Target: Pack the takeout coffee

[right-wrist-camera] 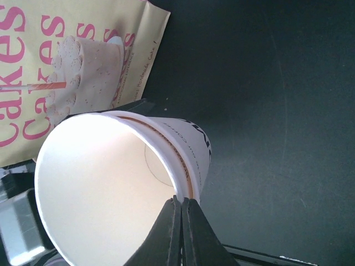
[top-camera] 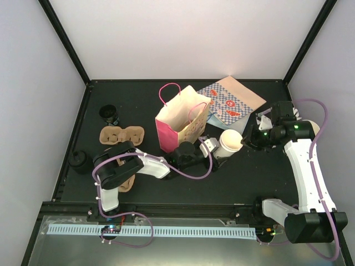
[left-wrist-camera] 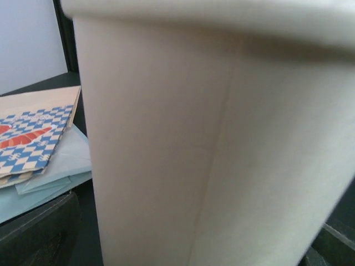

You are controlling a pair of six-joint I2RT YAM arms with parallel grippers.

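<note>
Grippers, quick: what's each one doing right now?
Left gripper: open, jaws wide around the takeout coffee cup.
Right gripper: shut on the cup's rim.

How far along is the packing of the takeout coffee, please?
Done: the pink bag stands open. In hand: the right gripper is shut on the rim of the takeout coffee, which is held up in the air beside the bag; the left gripper is open, close against its side. Left: it is not yet in the bag.
</note>
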